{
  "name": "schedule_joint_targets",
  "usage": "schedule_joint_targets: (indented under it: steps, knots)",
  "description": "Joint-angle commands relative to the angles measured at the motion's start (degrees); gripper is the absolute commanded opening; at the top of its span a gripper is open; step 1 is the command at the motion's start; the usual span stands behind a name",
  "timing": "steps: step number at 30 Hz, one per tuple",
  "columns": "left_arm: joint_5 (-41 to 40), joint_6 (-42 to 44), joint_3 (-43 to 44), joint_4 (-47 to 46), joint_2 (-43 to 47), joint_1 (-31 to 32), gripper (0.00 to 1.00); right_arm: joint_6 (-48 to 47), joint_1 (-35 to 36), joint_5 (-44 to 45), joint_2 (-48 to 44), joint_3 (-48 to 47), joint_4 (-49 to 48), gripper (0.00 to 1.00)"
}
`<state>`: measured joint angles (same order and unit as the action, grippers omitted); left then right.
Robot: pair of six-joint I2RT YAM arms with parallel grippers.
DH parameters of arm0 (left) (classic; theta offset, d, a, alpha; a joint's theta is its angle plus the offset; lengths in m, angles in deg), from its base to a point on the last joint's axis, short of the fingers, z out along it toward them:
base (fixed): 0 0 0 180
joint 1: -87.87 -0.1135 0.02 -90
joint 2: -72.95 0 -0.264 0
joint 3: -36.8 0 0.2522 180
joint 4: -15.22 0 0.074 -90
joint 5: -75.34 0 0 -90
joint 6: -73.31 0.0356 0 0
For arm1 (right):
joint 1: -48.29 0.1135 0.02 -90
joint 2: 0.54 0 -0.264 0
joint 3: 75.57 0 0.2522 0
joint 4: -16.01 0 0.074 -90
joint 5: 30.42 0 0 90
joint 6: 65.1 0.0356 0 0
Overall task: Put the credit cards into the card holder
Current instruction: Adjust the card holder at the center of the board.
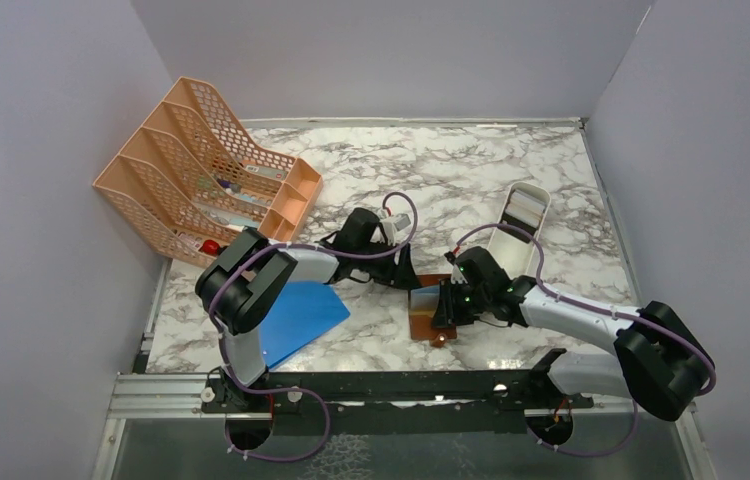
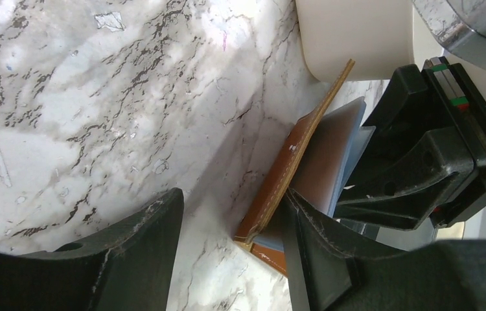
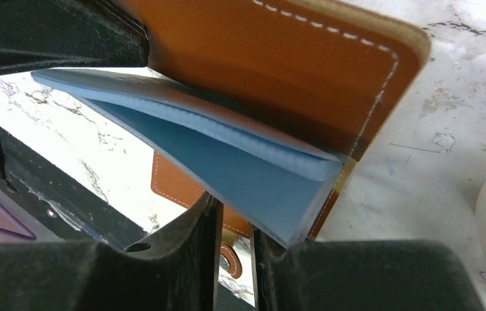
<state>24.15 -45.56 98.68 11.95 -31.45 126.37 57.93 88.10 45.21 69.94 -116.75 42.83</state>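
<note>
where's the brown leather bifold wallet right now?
Top view: the brown leather bifold wallet sits centre-front on the marble table, flanked by the left end effector and the right end effector, just nearer than the white oblong tray.

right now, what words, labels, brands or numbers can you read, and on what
No text is readable.
light blue card: visible face blank.
brown wallet: only white stitching, no stamp in view.
orange mesh rack: things inside may carry labels, too small to read.
</note>
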Motion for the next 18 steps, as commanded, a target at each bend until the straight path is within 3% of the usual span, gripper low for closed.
schedule_joint_targets:
  steps: [1,18]
  knots:
    - [0.76,0.00,2.02,0.43,1.01,-0.75,0.60,-0.16,0.44,2.31,0.39,1.23,-1.08,0.26]
    - [9.56,2.93,5.41,1.57,1.81,-0.53,0.64,0.15,0.44,3.36,-1.75,1.60,-1.26,0.26]
